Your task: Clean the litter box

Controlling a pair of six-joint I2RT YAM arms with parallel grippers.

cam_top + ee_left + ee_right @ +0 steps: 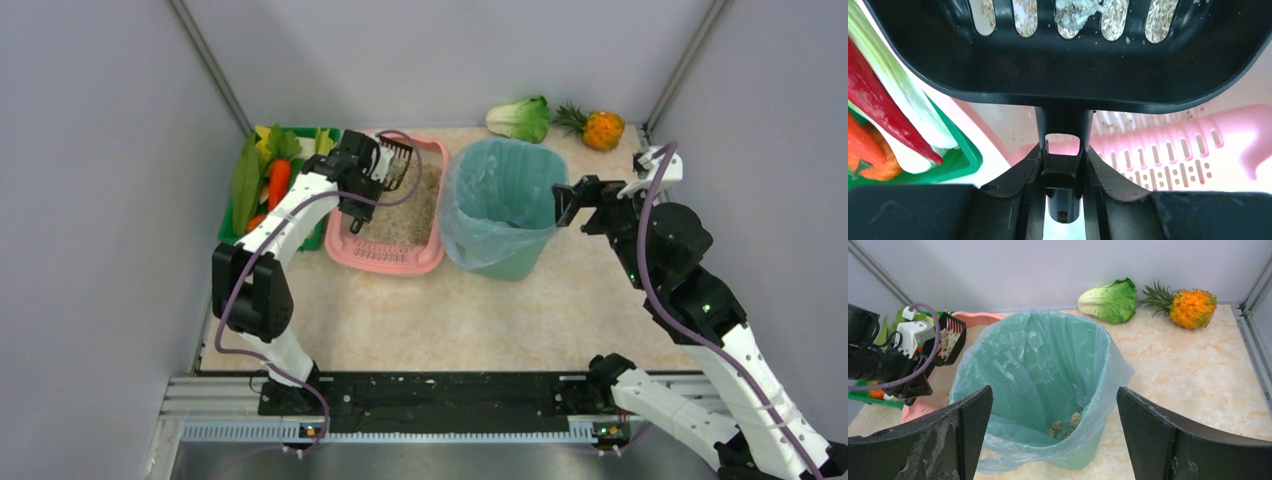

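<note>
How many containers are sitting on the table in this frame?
3. The green crate of vegetables is at the far left, the pink litter box sits right beside it, and the bag-lined teal bin stands to its right. No others show.

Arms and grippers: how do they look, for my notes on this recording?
Both the left arm and the right arm have white links between bulky black joints, with a purple cable looping along each. The left gripper and the right gripper are black. The right's broad curved fingers look scuffed and dusted grey.
</note>
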